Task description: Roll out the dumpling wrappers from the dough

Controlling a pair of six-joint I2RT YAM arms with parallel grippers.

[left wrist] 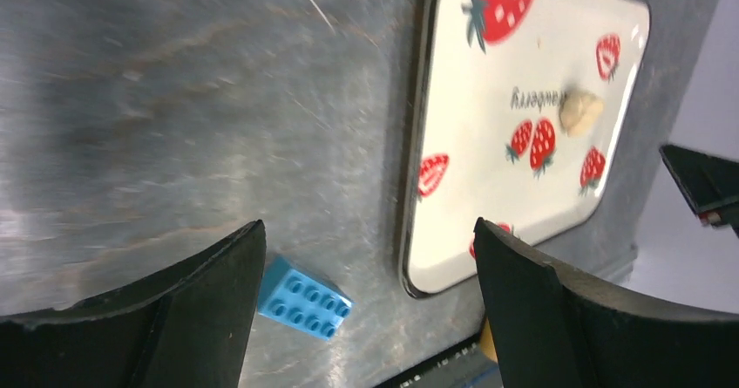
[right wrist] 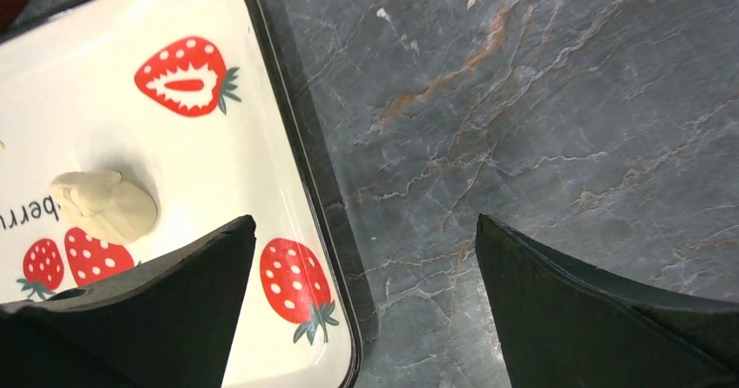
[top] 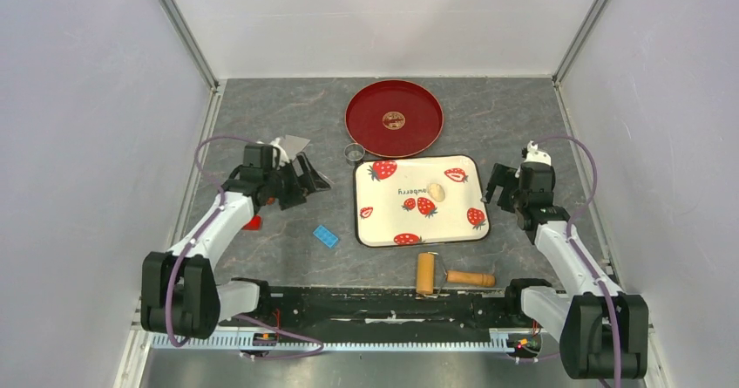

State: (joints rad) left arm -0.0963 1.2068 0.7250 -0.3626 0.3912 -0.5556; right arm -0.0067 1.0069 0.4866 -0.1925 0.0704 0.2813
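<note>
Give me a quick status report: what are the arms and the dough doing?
Left gripper open, empty. Right gripper open, empty, beside strawberry tray. Dough lump unrolled on it. Rolling pin untouched near arm bases; nothing blocking.

Pale dough lump [top: 437,191] lies on cream rectangular strawberry-print tray [top: 383,198]. Red round plate [top: 366,119] sits at tray's 12 o'clock, wooden rolling pin [top: 424,273] at 6, blue plastic brick [top: 326,236] at 8.

Looks like a robotics lab test cell, not anyone's kitchen: plain white panels [top: 78,100] on metal corner struts [top: 185,32] box in a grey marble-look tabletop [top: 288,262]. The left arm [top: 213,222] and right arm [top: 566,257] are bolted to a black rail [top: 383,305] at the near edge, purple cables [top: 198,154] looping off them.
</note>
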